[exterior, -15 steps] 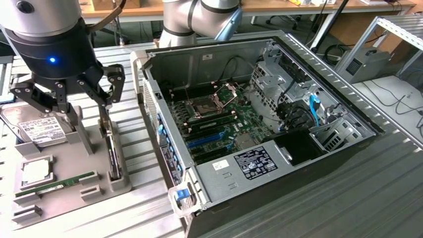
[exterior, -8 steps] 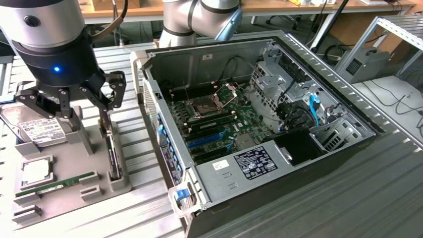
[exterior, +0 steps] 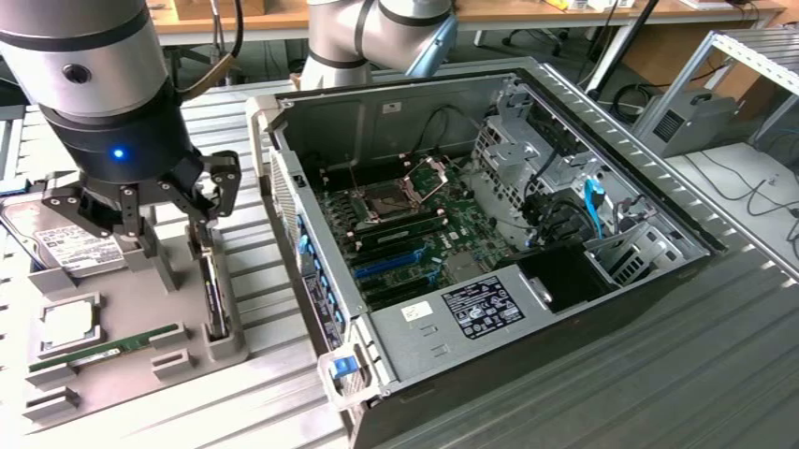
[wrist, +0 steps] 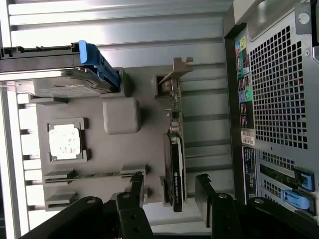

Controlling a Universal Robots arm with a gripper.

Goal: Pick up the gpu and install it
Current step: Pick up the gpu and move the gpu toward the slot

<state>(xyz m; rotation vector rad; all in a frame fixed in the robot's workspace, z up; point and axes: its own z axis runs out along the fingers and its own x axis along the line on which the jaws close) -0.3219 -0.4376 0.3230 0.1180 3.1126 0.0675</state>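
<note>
The tool (wrist: 169, 178) sits nearest, fingers spread and gripping nothing, with the gpu (wrist: 175, 149) lined up between them, clear of both. The card stands on edge in a grey holder (exterior: 119, 379) on the surface (exterior: 699, 355), lower left of the exterior frame. The pick-up is in hand, and a sound grasp calls for squeezing the thin board squarely. The wrist view gives the card's silver bracket (wrist: 175, 74); the exterior view gives the open case (exterior: 374, 112) and its motherboard slots (exterior: 387, 267).
</note>
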